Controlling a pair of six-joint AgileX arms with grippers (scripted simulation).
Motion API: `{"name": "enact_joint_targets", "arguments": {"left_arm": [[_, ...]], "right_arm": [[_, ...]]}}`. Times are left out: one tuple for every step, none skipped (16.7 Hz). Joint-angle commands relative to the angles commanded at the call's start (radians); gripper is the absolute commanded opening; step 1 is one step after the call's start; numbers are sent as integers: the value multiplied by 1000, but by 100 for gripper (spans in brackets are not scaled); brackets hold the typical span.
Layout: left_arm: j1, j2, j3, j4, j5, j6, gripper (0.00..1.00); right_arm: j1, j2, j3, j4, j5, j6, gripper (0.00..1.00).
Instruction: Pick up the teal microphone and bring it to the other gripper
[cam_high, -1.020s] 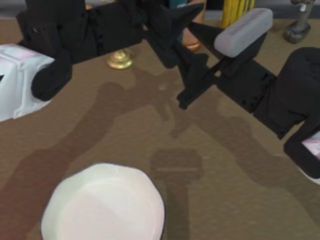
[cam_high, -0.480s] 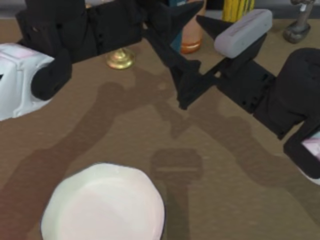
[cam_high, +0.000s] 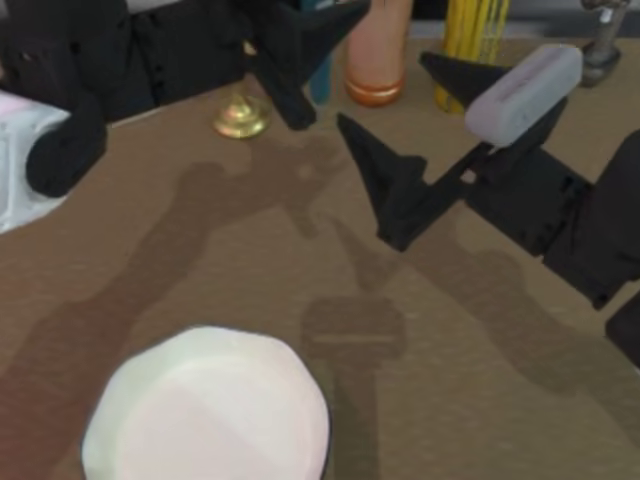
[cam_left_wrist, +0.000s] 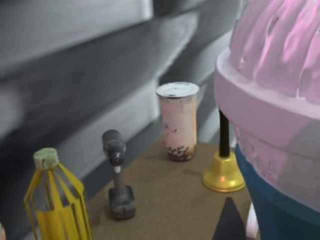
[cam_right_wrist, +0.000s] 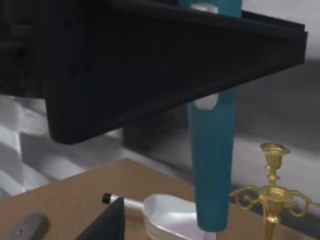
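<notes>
Left end effector (cam_high: 308, 62) clenched on teal microphone (cam_high: 320, 82), now pulled toward upper centre of top view. Right end effector (cam_high: 415, 122) spread wide, shifted right, no longer interleaved. Handover probably done. Top view shows only a teal sliver; right wrist view gives whole handle, left wrist view the pink head.

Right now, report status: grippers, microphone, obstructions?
Left gripper shut on teal microphone, lifted. Right gripper open, apart from it. Pink cup stands near the gap.
</notes>
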Motion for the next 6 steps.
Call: {"name": "enact_joint_targets", "arguments": {"left_arm": [[24,-11,-11,-2,21,1,0],[46,-21,-21,-3,39,1,0],[67,-31,-30,-4,57,2,0],[82,-38,-36,-5,70,3,0],[91,-42,-40,-6,77,3,0],[93,-43,-41,-6,79,4,0]], "right_arm": [[-5,-37,-43,2,-6,1,100],[-11,-74,-84,5,-12,2,100],[-16,-107,-117,7,-18,3,100],[-19,-130,-139,11,-22,4,100],[-21,-142,-151,13,-25,4,100],[-21,-144,-153,13,-26,4,100]]}}
